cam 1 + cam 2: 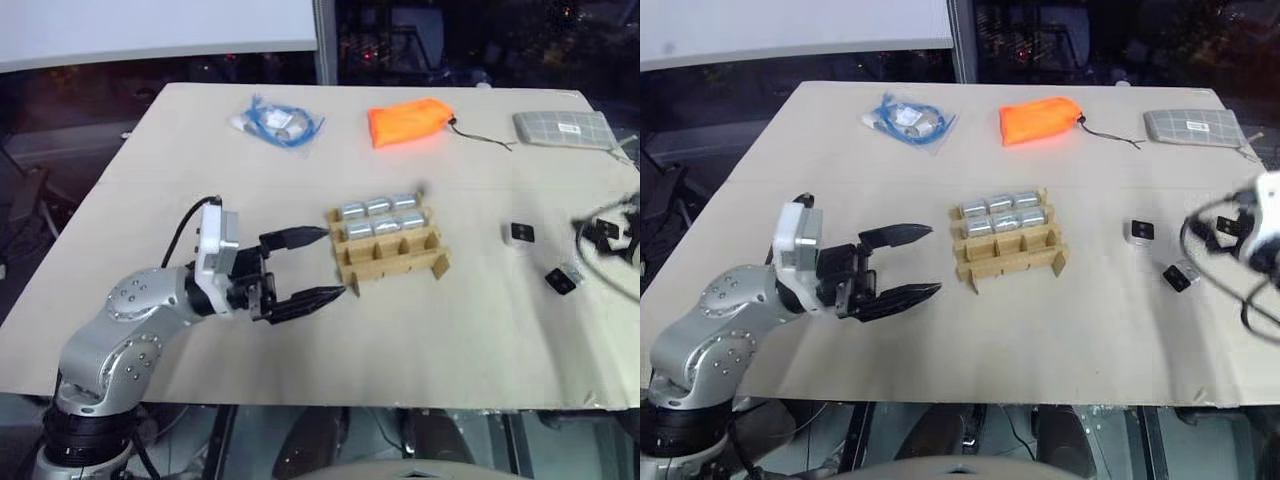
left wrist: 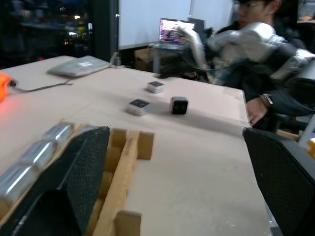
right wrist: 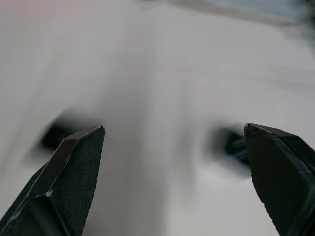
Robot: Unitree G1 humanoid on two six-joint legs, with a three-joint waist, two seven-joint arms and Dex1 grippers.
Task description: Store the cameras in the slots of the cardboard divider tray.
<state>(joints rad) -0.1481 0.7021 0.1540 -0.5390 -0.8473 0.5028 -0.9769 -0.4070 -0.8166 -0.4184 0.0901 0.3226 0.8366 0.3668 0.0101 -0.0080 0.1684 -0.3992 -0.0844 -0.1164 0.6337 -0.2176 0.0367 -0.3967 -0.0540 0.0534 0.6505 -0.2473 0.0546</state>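
The brown cardboard divider tray (image 1: 390, 262) sits mid-table. Silver cameras (image 1: 379, 217) fill its two back rows, and the front row's slots are empty. My left gripper (image 1: 331, 264) is open and level, its fingertips (image 1: 322, 235) just short of the tray's left end, holding nothing. Three loose cameras (image 1: 522, 233) (image 1: 560, 281) lie to the tray's right; the left wrist view shows all three (image 2: 178, 105). My right gripper (image 1: 1225, 232) hovers blurred just beyond two of them, open and empty, and its wide-apart fingers (image 3: 74, 167) frame two dark blurred shapes.
An orange pouch (image 1: 408, 122), a bagged blue cable (image 1: 280, 122) and a grey checked case (image 1: 560, 127) lie along the table's far side. A person (image 2: 275, 83) sits past the table's right end, a hand (image 2: 256, 105) near the edge.
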